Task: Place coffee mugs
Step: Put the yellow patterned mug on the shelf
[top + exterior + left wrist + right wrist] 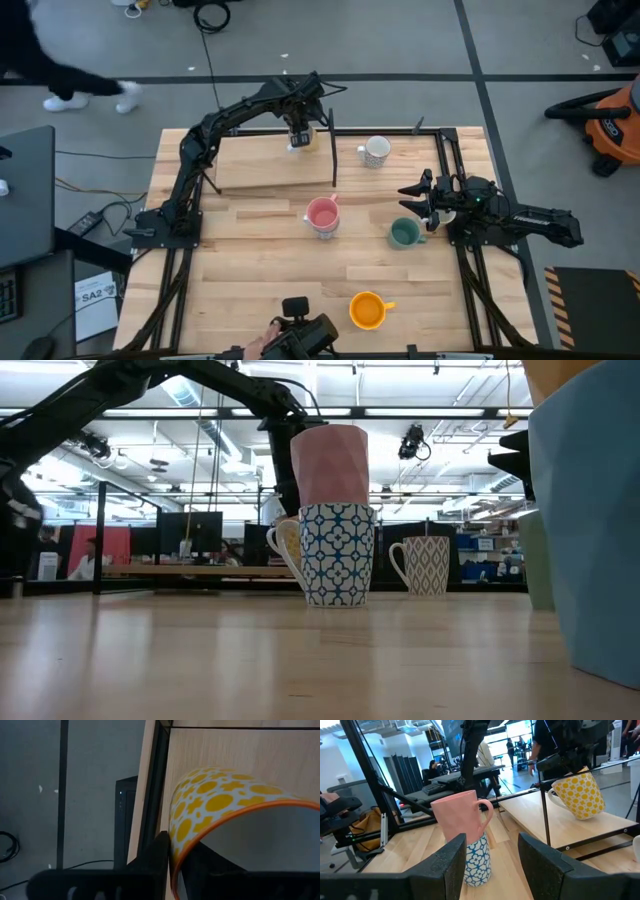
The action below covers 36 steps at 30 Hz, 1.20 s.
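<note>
High view: the pink mug [322, 212] sat stacked in a blue-patterned mug [336, 555]; left gripper [298, 128] pinched the yellow-dotted mug [576, 794], right gripper [420, 197] spread.

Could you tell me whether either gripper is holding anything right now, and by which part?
The left gripper holds the yellow-dotted mug by its rim, one finger inside and one outside, above the table's far edge. The right gripper is open and holds nothing.

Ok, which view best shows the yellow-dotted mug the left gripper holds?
Right wrist view: the yellow-dotted mug hangs whole from the left gripper above the table. Left wrist view shows only its rim and part of its side; high and low views barely show it.
</note>
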Each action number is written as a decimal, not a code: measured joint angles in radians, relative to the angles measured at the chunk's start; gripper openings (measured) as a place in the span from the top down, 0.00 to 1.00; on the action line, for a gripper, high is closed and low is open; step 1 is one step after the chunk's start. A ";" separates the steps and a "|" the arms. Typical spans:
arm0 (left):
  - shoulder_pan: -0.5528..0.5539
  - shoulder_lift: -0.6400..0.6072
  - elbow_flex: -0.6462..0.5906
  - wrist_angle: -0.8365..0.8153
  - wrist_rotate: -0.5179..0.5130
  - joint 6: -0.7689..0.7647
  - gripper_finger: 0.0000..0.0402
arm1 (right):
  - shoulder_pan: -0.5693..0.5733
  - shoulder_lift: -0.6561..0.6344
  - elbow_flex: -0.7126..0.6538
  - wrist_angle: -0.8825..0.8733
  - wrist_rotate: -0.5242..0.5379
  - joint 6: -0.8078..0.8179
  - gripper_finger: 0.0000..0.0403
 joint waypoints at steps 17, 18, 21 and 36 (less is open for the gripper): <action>-0.005 0.001 0.000 0.026 0.005 0.000 0.81 | 0.000 0.000 0.000 0.000 0.000 0.000 0.54; -0.005 0.001 0.000 0.034 0.006 0.000 0.80 | 0.000 0.000 0.000 0.000 0.000 0.000 0.54; -0.005 0.001 0.000 0.054 0.004 0.000 0.77 | 0.000 0.000 0.000 0.000 0.000 0.000 0.54; -0.005 0.001 0.000 0.091 0.004 0.000 0.67 | 0.000 0.000 0.000 0.000 0.000 0.000 0.54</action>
